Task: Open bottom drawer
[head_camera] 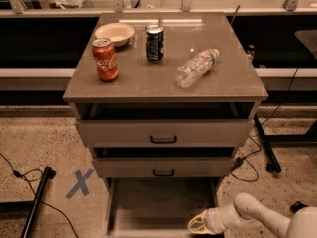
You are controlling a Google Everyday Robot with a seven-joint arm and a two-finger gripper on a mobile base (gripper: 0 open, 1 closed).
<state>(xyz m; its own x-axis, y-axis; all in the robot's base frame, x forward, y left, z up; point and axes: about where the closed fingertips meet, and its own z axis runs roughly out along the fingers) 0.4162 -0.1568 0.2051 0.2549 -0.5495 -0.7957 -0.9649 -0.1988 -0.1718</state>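
Observation:
The grey cabinet has three drawers. The bottom drawer is pulled far out toward me; I look down into its empty inside, and its front and handle are cut off at the lower edge. The top drawer and middle drawer are each out a little, both with small black handles. My gripper is at the bottom right, at the front right corner of the bottom drawer, reached in from the white arm.
On the cabinet top stand a red cola can, a dark can, a cream bowl and a lying clear bottle. A blue tape X and a black pole are on the floor at left. Cables and a black stand leg lie at right.

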